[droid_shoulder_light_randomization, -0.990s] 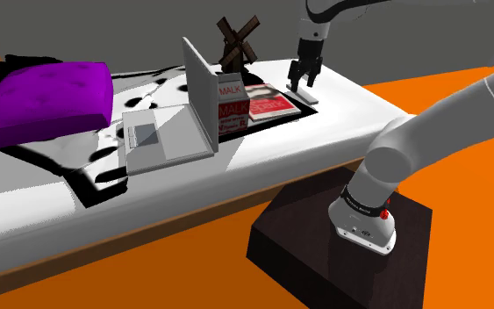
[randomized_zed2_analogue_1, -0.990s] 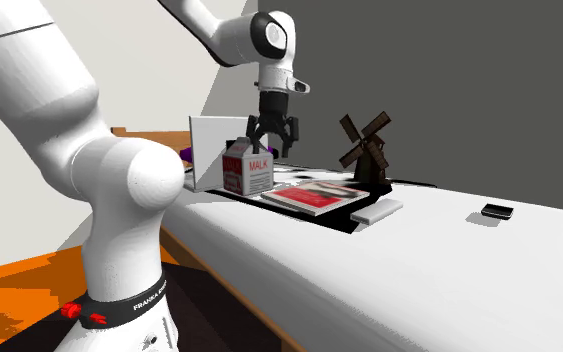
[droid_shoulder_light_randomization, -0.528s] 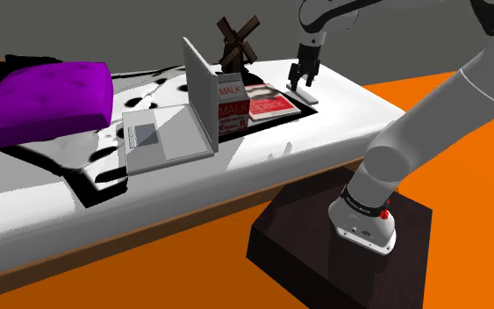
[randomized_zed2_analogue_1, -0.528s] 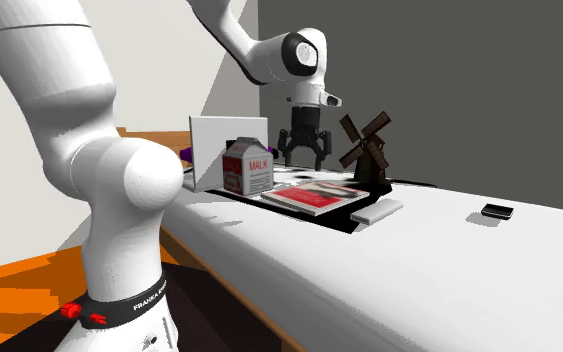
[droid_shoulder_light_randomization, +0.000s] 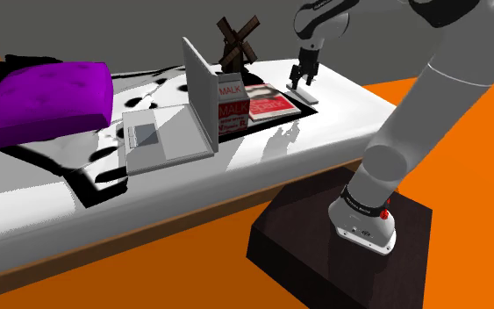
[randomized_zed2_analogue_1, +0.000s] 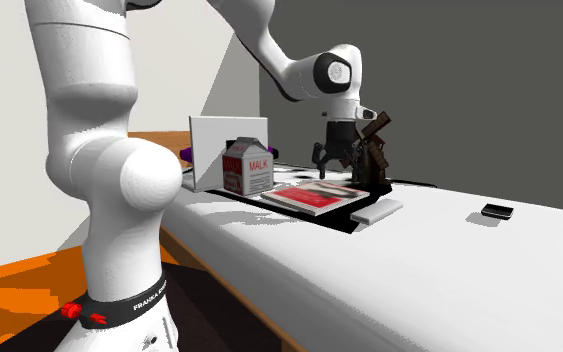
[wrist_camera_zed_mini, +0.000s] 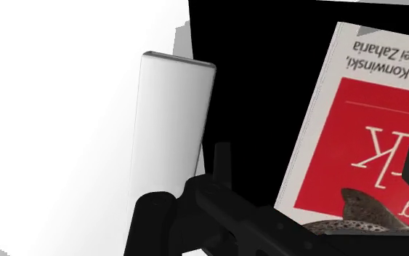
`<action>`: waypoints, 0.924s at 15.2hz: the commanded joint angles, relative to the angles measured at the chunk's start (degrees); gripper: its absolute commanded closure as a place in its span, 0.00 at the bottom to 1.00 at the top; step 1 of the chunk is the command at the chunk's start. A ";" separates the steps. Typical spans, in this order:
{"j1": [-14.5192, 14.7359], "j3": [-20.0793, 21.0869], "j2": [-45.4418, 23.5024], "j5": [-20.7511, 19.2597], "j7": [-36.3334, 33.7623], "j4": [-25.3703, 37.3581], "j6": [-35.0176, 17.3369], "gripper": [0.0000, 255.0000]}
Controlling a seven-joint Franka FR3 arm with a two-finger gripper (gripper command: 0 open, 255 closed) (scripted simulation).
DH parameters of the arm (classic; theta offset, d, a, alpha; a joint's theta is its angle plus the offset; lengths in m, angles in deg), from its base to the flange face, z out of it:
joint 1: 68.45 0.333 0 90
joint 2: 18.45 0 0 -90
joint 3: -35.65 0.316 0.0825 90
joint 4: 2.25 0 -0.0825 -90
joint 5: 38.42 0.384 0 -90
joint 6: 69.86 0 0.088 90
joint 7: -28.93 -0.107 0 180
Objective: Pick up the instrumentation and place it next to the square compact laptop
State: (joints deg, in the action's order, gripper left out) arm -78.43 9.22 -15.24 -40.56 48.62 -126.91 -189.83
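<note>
In the shoulder view the gripper hangs, fingers apart and empty, just above the flat white slab, which I take for the instrumentation. The slab lies on the table at the book's 3 o'clock. The laptop sits well apart at the gripper's 8 o'clock, with the milk carton between, so a low carry could topple the carton. In the second exterior view the windmill stands just beside the gripper at 3 o'clock, and a wrist swing could knock it. In the wrist view the slab is thin and close to the book, so a finger could catch the cover or slip off. I count one slab, book, carton, laptop, windmill, purple cushion and small black device.
</note>
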 commanded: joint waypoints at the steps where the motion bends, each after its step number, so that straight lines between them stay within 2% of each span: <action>1: -0.85 -1.22 -3.80 1.77 2.62 2.53 -1.50 0.00; 9: -6.44 -2.59 -20.03 11.00 11.79 16.47 -3.64 0.00; 14: -6.96 -1.99 -22.06 12.32 12.64 15.07 -6.83 0.00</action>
State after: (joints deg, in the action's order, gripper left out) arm -85.22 7.13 -36.83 -28.55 60.99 -111.66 -196.04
